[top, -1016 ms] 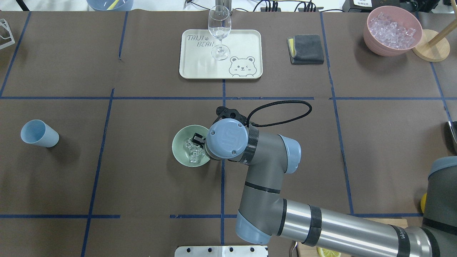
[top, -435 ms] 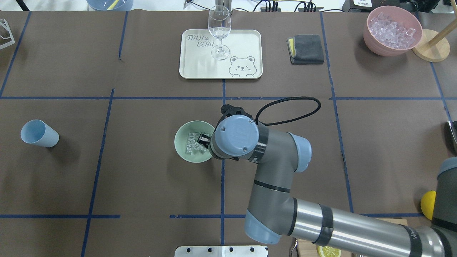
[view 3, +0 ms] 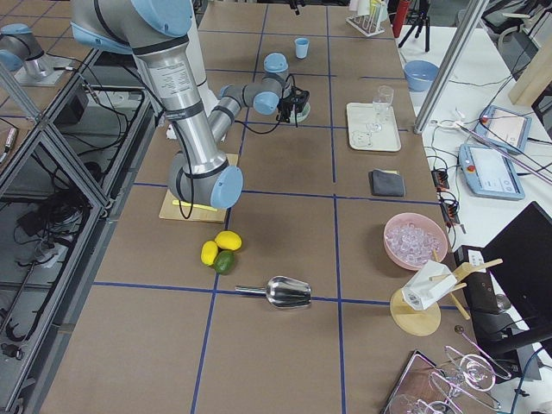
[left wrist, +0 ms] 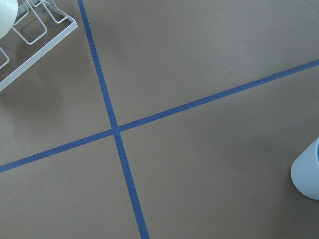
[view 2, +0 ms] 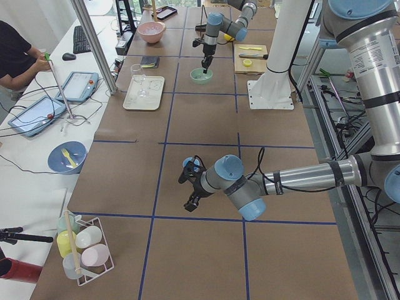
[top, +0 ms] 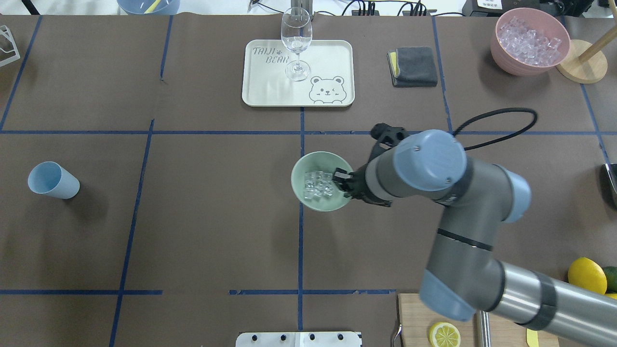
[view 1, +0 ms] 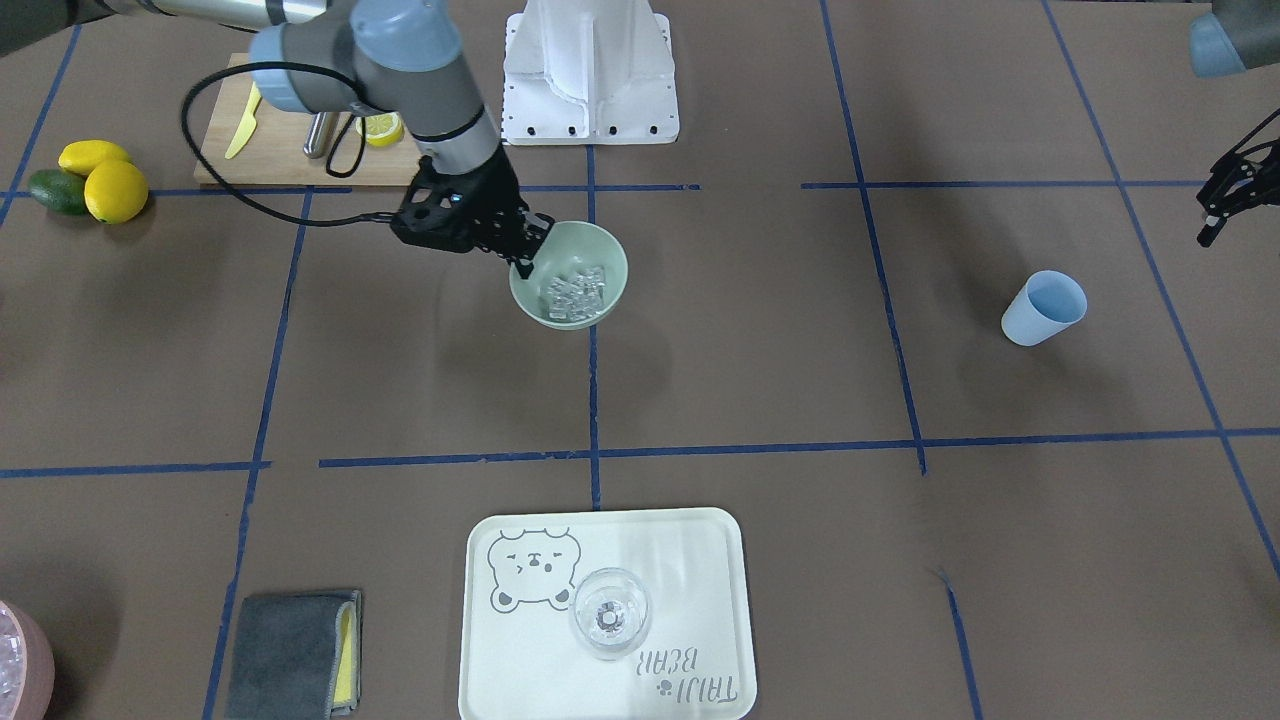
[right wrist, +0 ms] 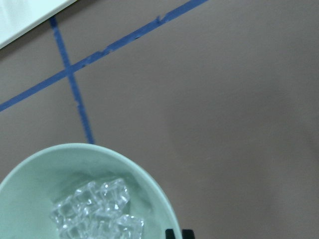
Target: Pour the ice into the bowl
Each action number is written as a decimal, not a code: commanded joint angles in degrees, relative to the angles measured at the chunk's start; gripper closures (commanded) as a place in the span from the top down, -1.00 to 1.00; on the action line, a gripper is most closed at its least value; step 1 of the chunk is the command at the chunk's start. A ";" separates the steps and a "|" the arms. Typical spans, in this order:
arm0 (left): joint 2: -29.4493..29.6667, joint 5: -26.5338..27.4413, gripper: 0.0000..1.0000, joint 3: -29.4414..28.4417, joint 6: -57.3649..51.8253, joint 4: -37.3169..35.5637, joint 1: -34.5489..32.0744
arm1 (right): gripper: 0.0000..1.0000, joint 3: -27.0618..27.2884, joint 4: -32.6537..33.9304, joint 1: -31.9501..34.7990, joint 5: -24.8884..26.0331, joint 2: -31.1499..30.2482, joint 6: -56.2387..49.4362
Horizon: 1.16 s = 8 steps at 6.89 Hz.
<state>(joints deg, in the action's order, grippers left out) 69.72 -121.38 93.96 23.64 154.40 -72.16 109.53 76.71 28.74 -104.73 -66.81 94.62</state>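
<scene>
The pale mint-green bowl (top: pixel 301 168) is near the table's middle and holds several clear ice cubes (top: pixel 318 185). My right gripper (top: pixel 343 185) is shut on the bowl's right rim, one finger inside and one outside. The front-facing view shows the same grip (view 1: pixel 525 262), with the bowl (view 1: pixel 600 245) and the ice (view 1: pixel 573 290). The right wrist view shows the bowl (right wrist: pixel 40 179), the ice (right wrist: pixel 94 211) and a fingertip (right wrist: pixel 178 234) at the rim. The bowl is lifted clear of the table. My left gripper (view 1: pixel 1215 215) hangs open and empty near the blue cup (view 1: pixel 1042 308).
The blue cup (top: pixel 50 180) stands upright at the far left. A tray (top: pixel 328 58) with a wine glass (top: pixel 296 43) stands at the back, a grey cloth (top: pixel 413 66) beside it. A pink container of ice (top: pixel 529 41) is back right. A cutting board (top: pixel 414 313) and lemons (top: pixel 585 274) are front right.
My right arm has carried the bowl, held by its rim, to the right and slightly farther from the robot. The ice stays inside it.
</scene>
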 commanded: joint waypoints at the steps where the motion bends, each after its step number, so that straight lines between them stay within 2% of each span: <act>1: 0.15 0.00 1.00 -0.01 0.00 -0.07 0.00 | -1.00 7.45 -6.87 6.64 -5.19 -18.27 -12.91; 2: 0.15 0.00 1.00 -0.01 0.00 -0.07 0.00 | -1.00 5.63 -15.45 10.94 -9.31 -26.10 -18.19; 3: 0.24 0.00 1.00 -0.01 0.00 -0.07 0.00 | -1.00 1.43 -23.72 15.34 -13.36 -31.14 -23.55; 4: 0.33 0.00 1.00 -0.01 0.00 -0.07 0.00 | -1.00 -2.87 -27.98 18.69 -17.23 -32.93 -26.30; 5: 0.33 0.00 1.00 0.08 0.00 -0.07 0.00 | -1.00 -5.26 -29.93 19.59 -17.44 -35.03 -31.55; 8: 0.15 0.00 1.00 0.26 0.00 -0.07 -0.09 | -1.00 -6.26 -30.04 21.27 -17.62 -37.07 -34.67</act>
<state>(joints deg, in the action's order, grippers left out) 69.91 -121.38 94.19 23.64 154.33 -72.24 103.51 46.81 49.49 -122.21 -103.06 61.22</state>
